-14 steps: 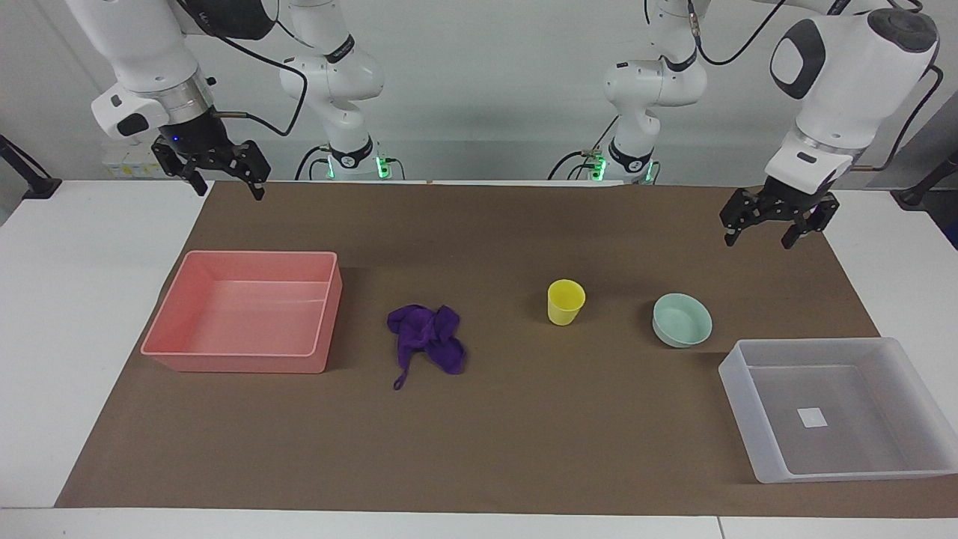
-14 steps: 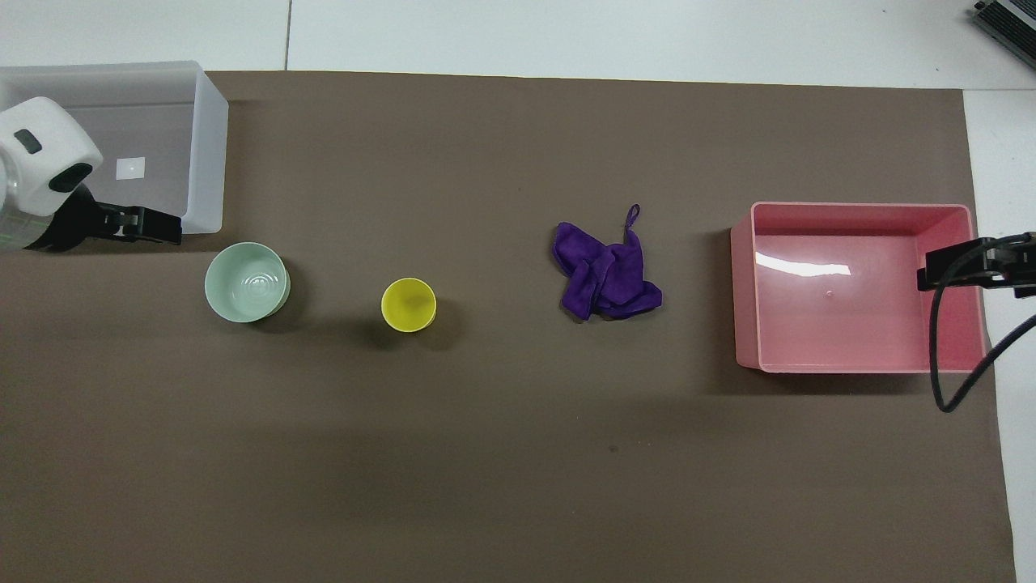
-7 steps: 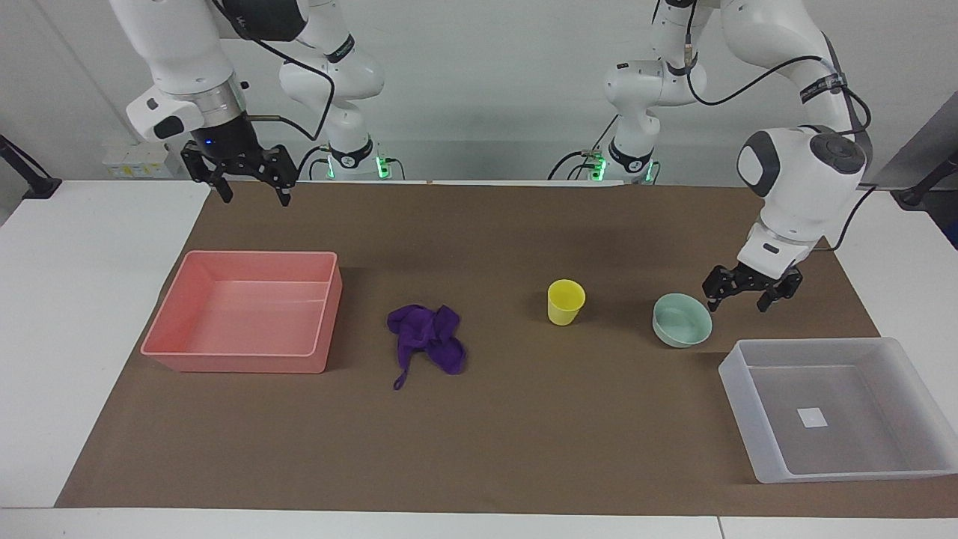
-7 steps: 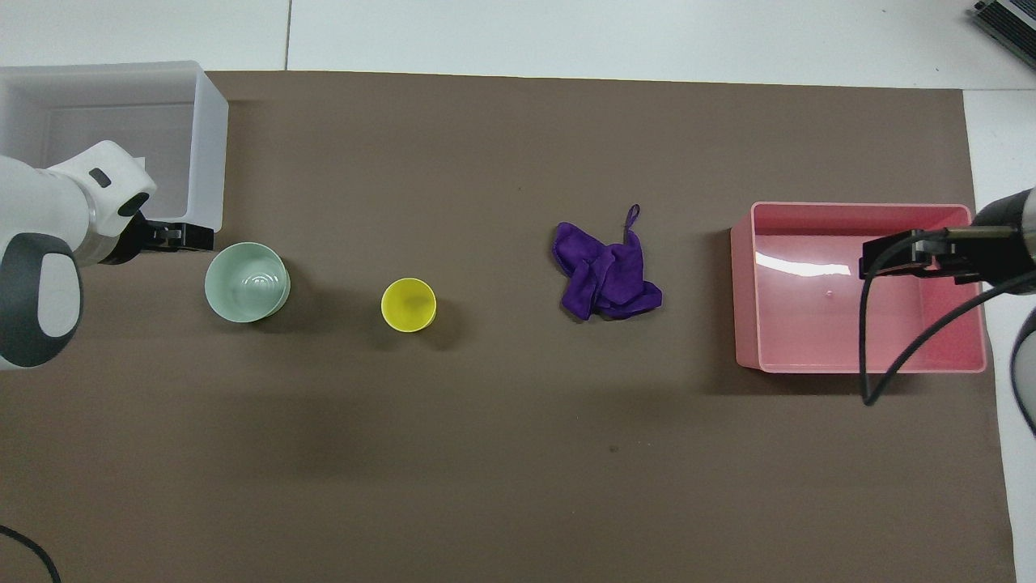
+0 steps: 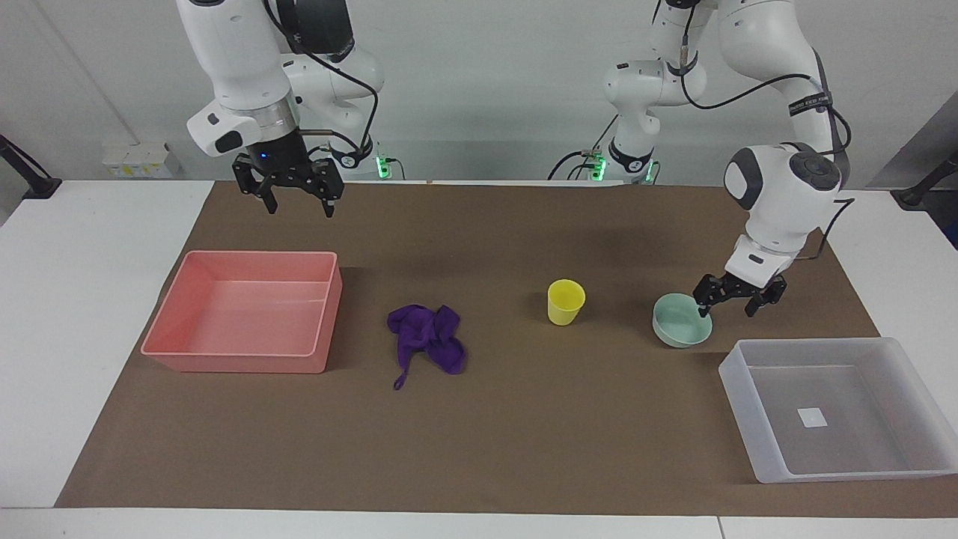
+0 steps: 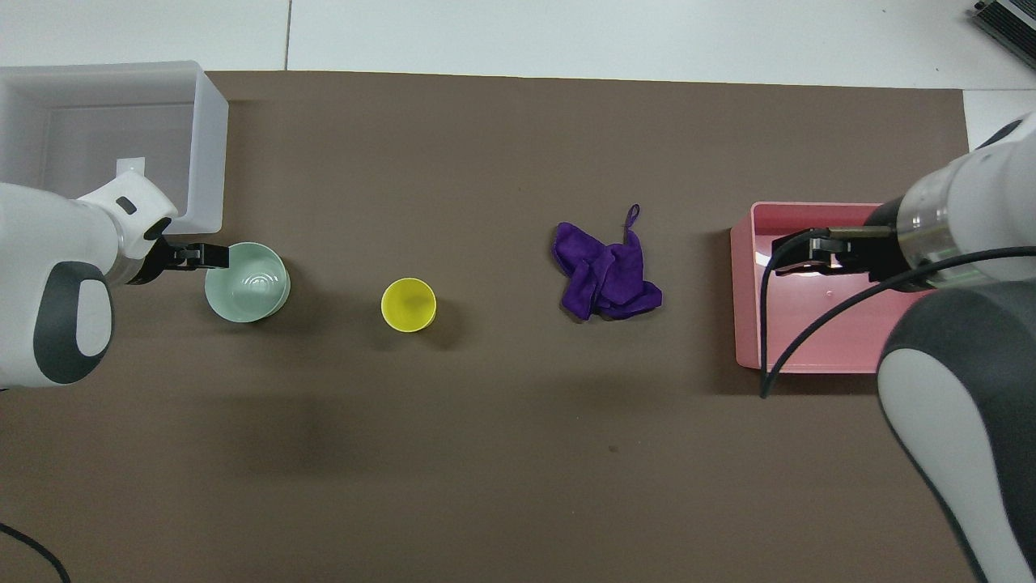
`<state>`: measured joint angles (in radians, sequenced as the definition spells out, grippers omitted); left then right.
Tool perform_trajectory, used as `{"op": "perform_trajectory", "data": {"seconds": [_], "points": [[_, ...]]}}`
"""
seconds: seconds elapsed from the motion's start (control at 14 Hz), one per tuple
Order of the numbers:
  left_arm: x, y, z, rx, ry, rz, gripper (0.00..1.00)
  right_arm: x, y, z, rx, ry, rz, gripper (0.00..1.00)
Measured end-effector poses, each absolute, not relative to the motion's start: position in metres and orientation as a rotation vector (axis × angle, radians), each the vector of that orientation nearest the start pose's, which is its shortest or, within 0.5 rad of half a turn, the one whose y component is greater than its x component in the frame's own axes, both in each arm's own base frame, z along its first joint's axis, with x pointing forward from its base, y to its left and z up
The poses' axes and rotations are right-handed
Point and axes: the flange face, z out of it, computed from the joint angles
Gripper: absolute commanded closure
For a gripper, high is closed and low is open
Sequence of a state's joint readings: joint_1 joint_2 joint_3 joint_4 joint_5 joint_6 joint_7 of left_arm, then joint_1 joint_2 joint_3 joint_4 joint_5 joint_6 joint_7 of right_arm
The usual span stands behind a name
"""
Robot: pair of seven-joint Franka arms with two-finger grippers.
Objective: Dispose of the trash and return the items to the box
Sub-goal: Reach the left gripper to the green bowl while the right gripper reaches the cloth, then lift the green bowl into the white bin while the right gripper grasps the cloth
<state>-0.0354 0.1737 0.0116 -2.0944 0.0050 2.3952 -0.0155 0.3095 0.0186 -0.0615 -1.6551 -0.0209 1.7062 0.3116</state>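
The mint-green bowl [image 5: 679,323] [image 6: 247,282] sits on the brown mat, with the yellow cup [image 5: 566,302] [image 6: 409,304] beside it toward the right arm's end. My left gripper [image 5: 727,307] [image 6: 212,256] is open and low at the bowl's rim on the side toward the left arm's end, one finger inside the rim and one outside. The purple cloth [image 5: 428,340] [image 6: 605,271] lies crumpled mid-mat. My right gripper [image 5: 298,201] [image 6: 797,253] is open and empty, raised over the pink tray's edge. The translucent box [image 5: 861,438] [image 6: 209,146] is empty.
The pink tray [image 5: 247,311] [image 6: 749,324] stands empty at the right arm's end of the mat. The translucent box lies farther from the robots than the bowl, at the left arm's end. White table borders the mat [image 5: 524,449].
My left gripper came down from above the mat to the bowl's rim. My right gripper moved from the table's end toward the middle, over the pink tray. The objects have not moved.
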Motion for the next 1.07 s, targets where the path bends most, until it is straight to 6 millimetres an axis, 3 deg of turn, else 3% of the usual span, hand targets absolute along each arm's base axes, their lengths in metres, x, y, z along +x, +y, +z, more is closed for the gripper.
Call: {"op": "perform_trajectory", "data": {"seconds": [0.07, 0.14, 0.21, 0.29, 0.36, 0.79, 1.07], "points": [[0.585, -0.014, 0.343, -3.133, 0.003, -0.193, 0.0, 0.553, 0.148, 0.582, -3.153, 0.082, -0.056, 0.0], [0.585, -0.015, 0.335, -3.134, -0.009, -0.185, 0.09, 0.554, 0.156, 0.578, -3.153, 0.068, -0.057, 0.0], [0.586, -0.015, 0.33, -3.135, -0.016, -0.178, 0.38, 0.556, 0.162, 0.574, -3.151, 0.057, -0.067, 0.0], [0.586, -0.015, 0.328, -3.136, -0.023, -0.171, 0.86, 0.559, 0.167, 0.57, -3.149, 0.05, -0.079, 0.0], [0.586, -0.015, 0.327, -3.138, -0.031, -0.171, 1.0, 0.563, 0.169, 0.565, -3.147, 0.046, -0.089, 0.0], [0.586, -0.016, 0.331, -3.147, -0.048, -0.169, 1.0, 0.589, 0.187, 0.51, -3.144, 0.022, -0.123, 0.0], [0.585, -0.016, 0.365, -3.151, -0.051, -0.157, 1.0, 0.589, 0.208, 0.455, -3.137, 0.015, -0.144, 0.0]]}}
